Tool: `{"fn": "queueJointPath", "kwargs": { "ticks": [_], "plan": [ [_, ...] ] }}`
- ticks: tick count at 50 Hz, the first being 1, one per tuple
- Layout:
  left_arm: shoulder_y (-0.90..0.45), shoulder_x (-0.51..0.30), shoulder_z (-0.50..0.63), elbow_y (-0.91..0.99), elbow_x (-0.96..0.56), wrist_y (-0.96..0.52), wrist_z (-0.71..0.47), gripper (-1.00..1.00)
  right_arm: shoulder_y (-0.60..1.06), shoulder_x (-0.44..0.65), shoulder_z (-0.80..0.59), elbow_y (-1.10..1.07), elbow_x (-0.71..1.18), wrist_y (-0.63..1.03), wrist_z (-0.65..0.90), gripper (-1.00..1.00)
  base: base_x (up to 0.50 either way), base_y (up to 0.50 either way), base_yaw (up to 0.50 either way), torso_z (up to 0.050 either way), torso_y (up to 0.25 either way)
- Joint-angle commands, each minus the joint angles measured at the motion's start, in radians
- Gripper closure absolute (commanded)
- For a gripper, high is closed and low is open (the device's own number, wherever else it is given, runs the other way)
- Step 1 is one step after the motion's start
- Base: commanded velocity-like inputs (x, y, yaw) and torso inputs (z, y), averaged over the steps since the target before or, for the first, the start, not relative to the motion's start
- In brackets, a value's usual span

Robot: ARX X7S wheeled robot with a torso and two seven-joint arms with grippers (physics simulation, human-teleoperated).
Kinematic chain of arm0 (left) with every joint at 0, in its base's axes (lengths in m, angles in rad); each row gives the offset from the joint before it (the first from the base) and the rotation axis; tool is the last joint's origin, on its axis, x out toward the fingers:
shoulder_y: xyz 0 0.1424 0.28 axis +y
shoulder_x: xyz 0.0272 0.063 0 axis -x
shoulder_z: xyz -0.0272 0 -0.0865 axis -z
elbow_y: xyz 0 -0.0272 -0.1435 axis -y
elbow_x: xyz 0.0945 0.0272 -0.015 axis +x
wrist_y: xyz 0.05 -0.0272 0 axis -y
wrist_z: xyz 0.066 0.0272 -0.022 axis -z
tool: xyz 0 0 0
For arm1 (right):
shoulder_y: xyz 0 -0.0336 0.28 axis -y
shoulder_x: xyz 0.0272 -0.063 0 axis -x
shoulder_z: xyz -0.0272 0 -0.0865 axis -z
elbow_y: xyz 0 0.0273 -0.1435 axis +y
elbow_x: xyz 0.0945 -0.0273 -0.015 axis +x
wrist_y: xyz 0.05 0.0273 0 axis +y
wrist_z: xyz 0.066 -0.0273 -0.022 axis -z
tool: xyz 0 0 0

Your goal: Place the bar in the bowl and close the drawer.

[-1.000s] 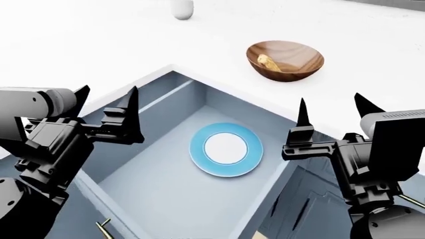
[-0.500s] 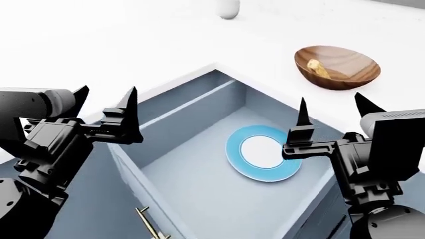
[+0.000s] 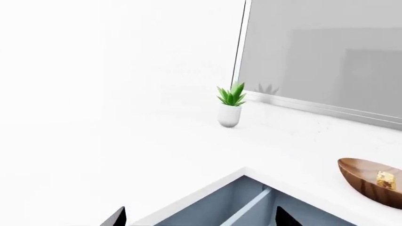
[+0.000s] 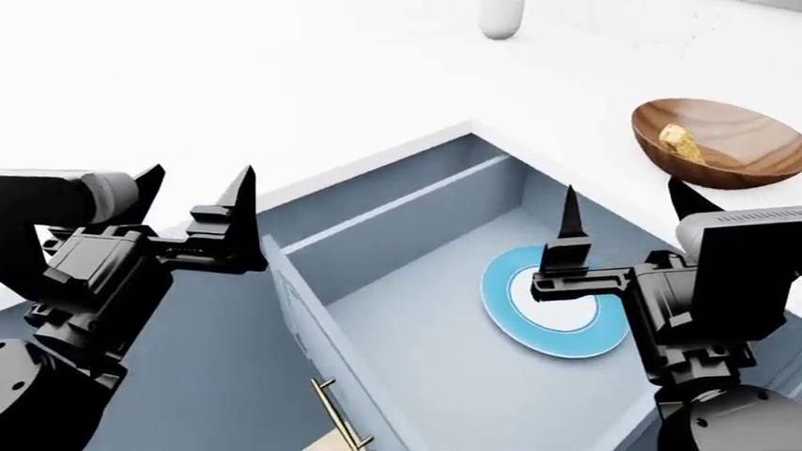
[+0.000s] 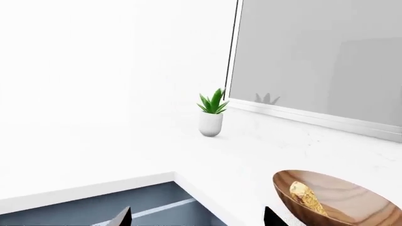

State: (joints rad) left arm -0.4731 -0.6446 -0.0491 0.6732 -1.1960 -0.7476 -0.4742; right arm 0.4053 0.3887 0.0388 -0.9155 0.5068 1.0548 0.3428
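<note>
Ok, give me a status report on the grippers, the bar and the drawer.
Left gripper and right gripper open, empty, over the drawer. Bar in the bowl on the counter. Drawer open, plate inside; nothing blocking.

The drawer (image 4: 414, 310) stands pulled out between the two raised arms, its cavity open above a blue-rimmed plate (image 4: 555, 305) at right. On the white tabletop (image 4: 251, 85), only the bowl (image 4: 717, 141) far right and a potted plant (image 3: 230, 106) far back stand up.

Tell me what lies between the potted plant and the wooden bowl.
Only bare white countertop lies between the potted plant and the bowl; the right wrist view shows the whole stretch.
</note>
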Motion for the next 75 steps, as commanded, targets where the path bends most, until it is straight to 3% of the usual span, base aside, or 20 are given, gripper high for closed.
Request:
{"fn": "queueJointPath", "kwargs": {
  "ticks": [1,34,60,67,75],
  "plan": [
    [0.005,-0.002,-0.002,-0.001,0.000,0.006,0.001,-1.00,0.006,0.000,-0.006,0.007,0.010,0.010,0.006,-1.00,0.00,0.00,0.00,0.000,0.000],
    [0.003,-0.006,0.003,-0.007,-0.003,0.013,0.000,-1.00,0.013,0.004,0.000,0.018,0.036,0.015,0.021,-1.00,0.38,-0.27,0.00,0.000,0.000],
    [-0.004,-0.017,0.001,-0.001,-0.014,0.014,-0.011,-1.00,0.019,0.011,0.006,0.013,0.050,0.021,0.043,-1.00,0.14,0.19,0.00,0.000,0.000],
    [0.022,-0.070,-0.067,0.061,-0.062,0.009,-0.073,-1.00,0.023,0.014,0.008,0.015,0.052,0.022,0.050,-1.00,0.00,0.00,0.00,0.000,0.000],
    [0.206,-0.175,-0.288,0.176,-0.149,0.024,-0.167,-1.00,0.011,0.015,0.001,0.036,0.042,-0.010,0.046,-1.00,0.00,0.00,0.00,0.000,0.000]
  ]
}}
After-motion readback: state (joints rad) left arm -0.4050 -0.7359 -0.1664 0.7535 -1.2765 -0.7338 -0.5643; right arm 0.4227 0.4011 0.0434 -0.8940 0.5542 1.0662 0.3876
